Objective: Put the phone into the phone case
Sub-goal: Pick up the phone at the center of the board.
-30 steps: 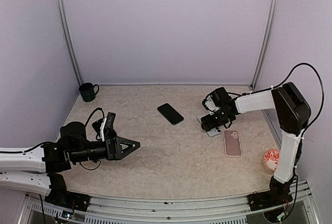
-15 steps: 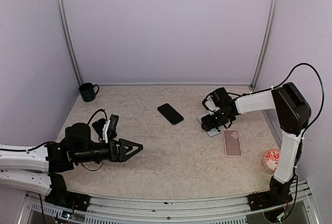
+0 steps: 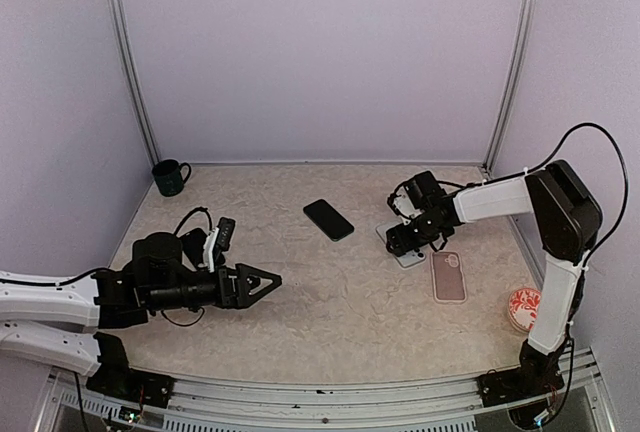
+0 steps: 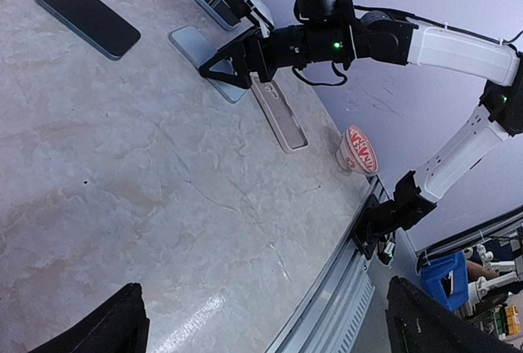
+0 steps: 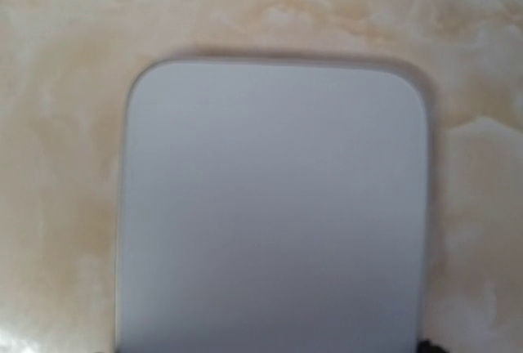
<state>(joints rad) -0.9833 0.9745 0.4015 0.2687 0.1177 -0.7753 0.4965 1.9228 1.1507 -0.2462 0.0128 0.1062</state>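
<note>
**Left pincer wide and holding nothing; right pincer's jaws part open**

The left pincer (image 3: 272,278) hangs well above the near-left part of the table (image 3: 330,322). Its jaws are spread wide and hold nothing. Its wrist camera catches only 2 dark fingertips (image 4: 122,324), cut off at the bottom corners of the view.

The right pincer (image 3: 396,243) is down at a pale grey slab (image 3: 408,255) on the right side of the table. Its jaws are part open. From above, the arm's own body covers them. The right wrist view is filled by the slab's rounded end, out of focus, with only a dark speck at the lower edge.

The black phone (image 3: 329,219) lies flat near the middle of the table, well apart from both pincers and touched by neither. The pink phone case (image 3: 449,276) lies flat just beside the slab, on its near-right side. Which face of the case is up is not clear.

The left wrist view shows 1 more dark flat item (image 4: 208,2) beyond the right pincer. I cannot pick it out from above, and I cannot make out what it is.

A dark green mug (image 3: 170,177) stands in the far-left corner. A red-and-white cup (image 3: 522,307) stands at the right edge beside the right arm's upright link, and its print is too small to read.
</note>
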